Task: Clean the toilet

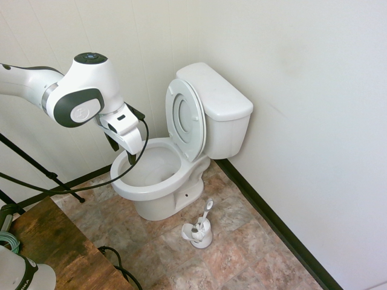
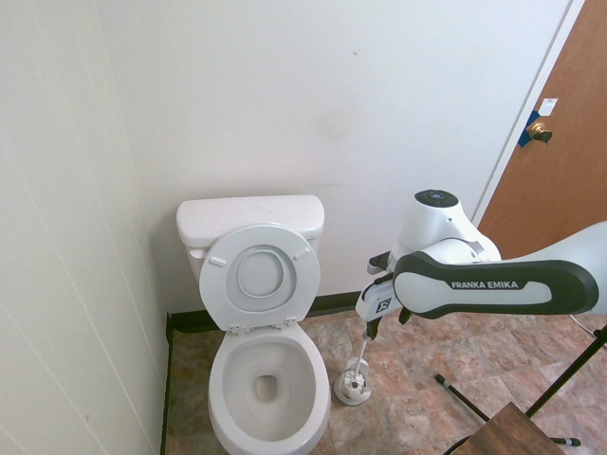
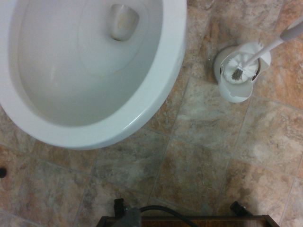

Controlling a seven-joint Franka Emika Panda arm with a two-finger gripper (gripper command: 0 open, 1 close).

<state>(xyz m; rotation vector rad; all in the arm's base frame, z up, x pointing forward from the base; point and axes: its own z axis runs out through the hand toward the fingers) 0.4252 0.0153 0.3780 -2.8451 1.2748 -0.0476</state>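
Toilet (image 1: pixel 181 163) stands against the back wall (image 2: pixel 379 114) in the corner of a small tiled bathroom, its tank flat to that wall and its bowl reaching out over the stone-patterned floor (image 1: pixel 242 241). Seat and lid (image 1: pixel 186 118) are both tipped up and leaning on the tank (image 1: pixel 217 96), which leaves the whole inside of the bowl bare and reachable from above; that is presumably why they are raised, since a brush could not get at the porcelain otherwise. The bowl looks pale and mostly clean in the wrist view, with a faint yellowish tint around the drain opening (image 3: pixel 124 21).

Just beside the base of the bowl, on the floor, sits a small white brush holder (image 1: pixel 199 232) with the toilet brush (image 3: pixel 241 66) resting head-down in it and its handle slanting up and away. It is parked close to the bowl so the tool is at hand, yet clear of the bowl itself.

The gripper (image 1: pixel 123 150) hangs pointing downward above the front rim of the bowl, its two dark fingers spread apart with nothing between them. It touches neither the toilet nor the brush. My reading is that the cleaning proper has not begun: the brush sits untouched in its holder, so the likely next need is to shift sideways over the handle and come down on it. The slanted, thin handle may call for a careful approach, since a poor pinch could tip the light holder over
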